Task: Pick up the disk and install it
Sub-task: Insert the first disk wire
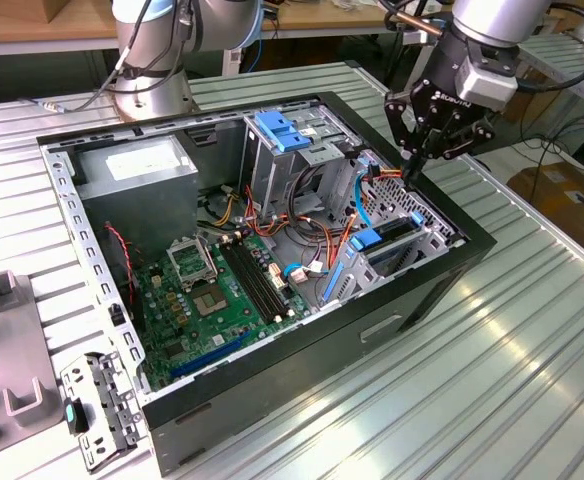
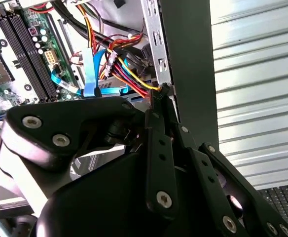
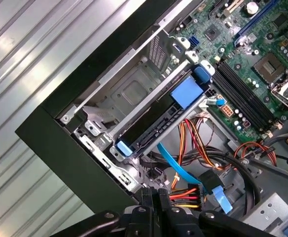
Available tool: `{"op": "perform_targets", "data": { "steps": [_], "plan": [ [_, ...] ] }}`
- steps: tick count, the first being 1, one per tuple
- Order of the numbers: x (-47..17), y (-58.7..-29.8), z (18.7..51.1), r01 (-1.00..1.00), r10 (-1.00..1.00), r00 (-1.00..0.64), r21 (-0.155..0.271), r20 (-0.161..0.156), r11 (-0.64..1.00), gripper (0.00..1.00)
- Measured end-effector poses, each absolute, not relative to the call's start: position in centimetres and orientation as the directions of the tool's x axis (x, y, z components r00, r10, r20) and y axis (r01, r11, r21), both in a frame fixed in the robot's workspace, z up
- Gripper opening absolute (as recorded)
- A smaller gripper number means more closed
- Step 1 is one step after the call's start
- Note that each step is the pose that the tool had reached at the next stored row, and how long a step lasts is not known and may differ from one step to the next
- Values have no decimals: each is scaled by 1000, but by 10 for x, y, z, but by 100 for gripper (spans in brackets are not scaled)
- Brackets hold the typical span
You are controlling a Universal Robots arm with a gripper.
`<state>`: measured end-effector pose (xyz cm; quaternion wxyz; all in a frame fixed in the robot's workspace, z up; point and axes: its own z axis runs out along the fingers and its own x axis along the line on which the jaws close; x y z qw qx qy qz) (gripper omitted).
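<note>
Above the open computer case (image 1: 272, 250), at its corner on the exterior view's right, we see the gripper (image 1: 419, 160) with its jaws drawn together on a bundle of coloured cables (image 3: 186, 197). We find the disk (image 3: 156, 123) seated in the drive cage (image 3: 134, 96) — its blue carrier visible — apart from the fingers.

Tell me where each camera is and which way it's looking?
Exterior view: off the arm, above, looking down into the open computer case; shows the arm and gripper.
First wrist view: on the wrist, looking past the gripper at the disk in its bay.
Second wrist view: on the wrist, behind the gripper, facing cables.
All views share the motherboard.
</note>
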<state>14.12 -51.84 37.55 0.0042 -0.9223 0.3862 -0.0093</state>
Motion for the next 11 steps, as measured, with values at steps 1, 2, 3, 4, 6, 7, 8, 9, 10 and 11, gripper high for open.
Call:
{"op": "perform_targets", "data": {
  "steps": [1, 2, 3, 4, 6, 7, 8, 9, 10, 11],
  "plan": [
    [141, -518, 375, -723, -723, 690, -15, 14, -691, 16],
    [141, -518, 375, -748, -748, 664, -15, 14, -664, 16],
    [141, -518, 375, -767, -767, 641, -15, 14, -641, 16],
    [141, -518, 375, -777, -777, 629, -15, 14, -629, 16],
    [141, -518, 375, -801, -802, 598, -15, 14, -598, 16],
    [141, -518, 375, -811, -812, 584, -15, 14, -584, 16],
    [141, -518, 375, -821, -821, 571, -15, 14, -571, 16],
    [141, -518, 375, -830, -830, 558, -15, 14, -558, 16],
    [141, -518, 374, -838, -838, 545, -15, 14, -545, 16],
    [141, -518, 374, -847, -847, 531, -15, 14, -531, 16]
  ]
}}
